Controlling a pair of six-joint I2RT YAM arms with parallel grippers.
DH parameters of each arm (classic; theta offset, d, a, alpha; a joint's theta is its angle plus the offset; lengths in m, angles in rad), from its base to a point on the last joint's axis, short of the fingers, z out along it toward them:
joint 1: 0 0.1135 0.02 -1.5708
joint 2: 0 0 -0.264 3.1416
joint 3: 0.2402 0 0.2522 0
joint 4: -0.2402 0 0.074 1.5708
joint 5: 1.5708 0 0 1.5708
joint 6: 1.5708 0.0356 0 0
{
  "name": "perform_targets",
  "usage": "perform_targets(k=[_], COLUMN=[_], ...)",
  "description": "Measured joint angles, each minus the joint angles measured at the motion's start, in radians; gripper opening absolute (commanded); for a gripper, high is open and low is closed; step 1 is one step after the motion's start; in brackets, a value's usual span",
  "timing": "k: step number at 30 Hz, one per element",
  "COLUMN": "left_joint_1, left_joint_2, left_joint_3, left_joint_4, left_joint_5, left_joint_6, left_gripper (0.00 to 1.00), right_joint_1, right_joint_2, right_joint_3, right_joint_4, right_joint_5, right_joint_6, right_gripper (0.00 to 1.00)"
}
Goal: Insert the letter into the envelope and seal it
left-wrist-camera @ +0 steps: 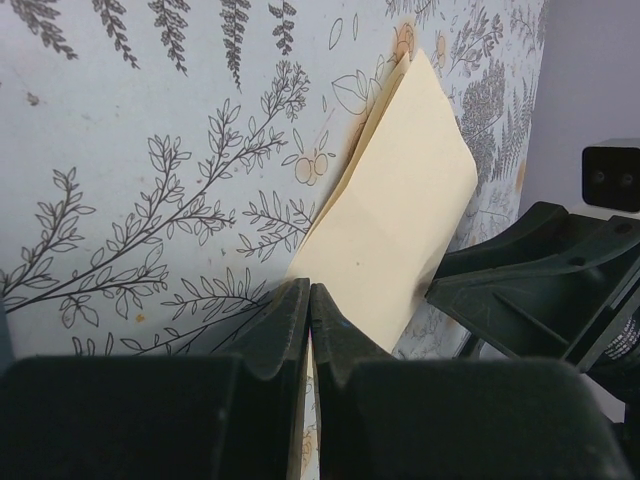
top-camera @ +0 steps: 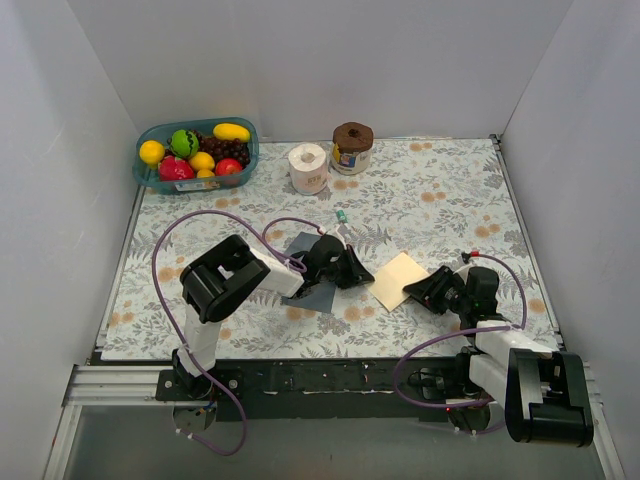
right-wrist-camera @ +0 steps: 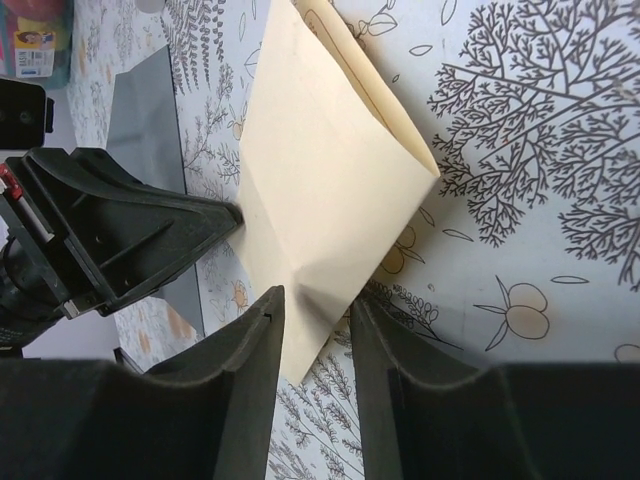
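The left claw (left-wrist-camera: 308, 296) is pinching tight on one corner of the letter (top-camera: 396, 278) and holding that side up off the table (top-camera: 450, 200). The right claw (right-wrist-camera: 318, 300) is standing open, with the far corner of the letter sitting between its fingers. The letter is bending along the middle. The envelope (top-camera: 318, 295) is lying flat on the table just beside the letter, partly under the left arm.

Cream-tan folded letter (top-camera: 398, 280), edge pinched in left gripper (left-wrist-camera: 310, 300), opposite corner between parted jaws of right gripper (right-wrist-camera: 315, 320), dark grey envelope (right-wrist-camera: 150, 110) flat under and behind left gripper
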Motion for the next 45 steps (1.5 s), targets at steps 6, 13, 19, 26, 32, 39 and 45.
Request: perform_targets(k=[6, 13, 19, 26, 32, 39, 45], left_joint_1=[0.0, 0.0, -0.002, -0.019, -0.024, -0.025, -0.033], left_joint_2=[-0.019, -0.025, -0.024, -0.024, -0.024, -0.024, -0.053], left_joint_3=[-0.032, -0.054, -0.056, -0.064, -0.074, -0.076, -0.064], left_joint_4=[0.011, 0.034, 0.039, 0.046, 0.06, 0.064, 0.081], left_joint_5=[0.0, 0.006, 0.019, 0.029, 0.031, 0.035, 0.04], left_joint_6=[-0.01, -0.03, -0.041, -0.054, -0.066, -0.076, -0.072], left_gripper=[0.02, 0.02, 0.02, 0.02, 0.02, 0.34, 0.74], right_joint_1=[0.0, 0.0, 0.0, 0.0, 0.0, 0.0, 0.0], right_joint_2=[0.002, 0.021, 0.06, 0.089, 0.093, 0.093, 0.084], right_joint_3=[0.0, 0.0, 0.0, 0.0, -0.003, -0.013, -0.014], right_joint_4=[0.014, 0.044, 0.092, 0.13, 0.134, 0.142, 0.166], right_joint_5=[0.013, 0.024, 0.019, 0.015, 0.016, 0.016, -0.002], right_joint_6=[0.004, 0.016, 0.027, 0.039, 0.039, 0.039, 0.037], right_gripper=[0.42, 0.41, 0.41, 0.4, 0.32, 0.01, 0.01])
